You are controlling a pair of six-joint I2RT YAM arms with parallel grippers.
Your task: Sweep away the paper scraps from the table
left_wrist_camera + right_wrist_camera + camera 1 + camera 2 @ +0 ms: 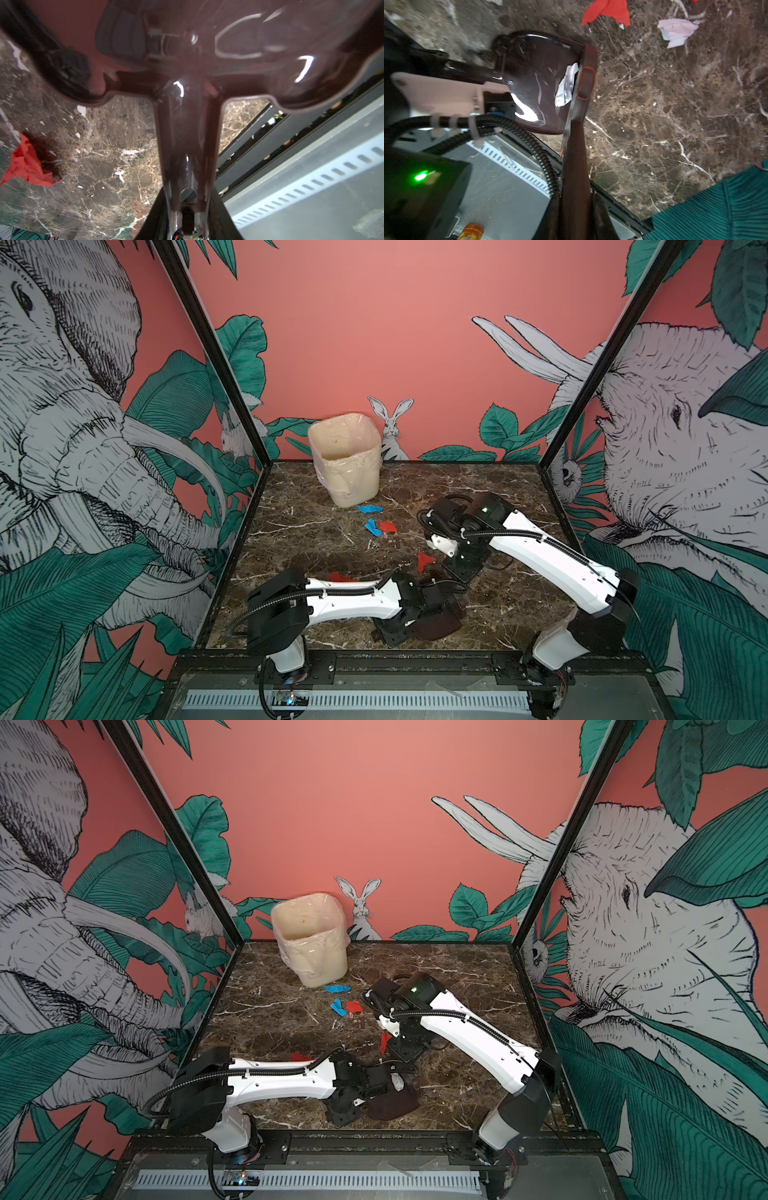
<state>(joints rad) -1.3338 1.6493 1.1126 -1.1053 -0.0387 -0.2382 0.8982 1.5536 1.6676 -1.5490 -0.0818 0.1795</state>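
The left gripper [187, 225] is clamping its fingers on the handle of a dark brown dustpan [436, 624], which is sitting low at the table [299, 539], well in front of the cream bin [345, 460] and far nearer the front edge than the bin is. The right gripper [576, 220] is holding its fingers tight together on the handle of a matching brush [574, 162], whose head is pressing against the dustpan's lip. The paper scraps [388, 526] are lying mostly on the marble. Two blue pieces [369, 509] and a red piece are resting just in front of the bin. A second red piece [425, 561] is lying farther from the bin, beside the right wrist. A third red piece [343, 576] is showing behind the left forearm. One crumpled white scrap [566, 87] is sitting inside the dustpan, touching the brush head. Another white scrap [677, 31] is lying on bare marble apart from the dustpan; its place relative to the bin cannot be told.
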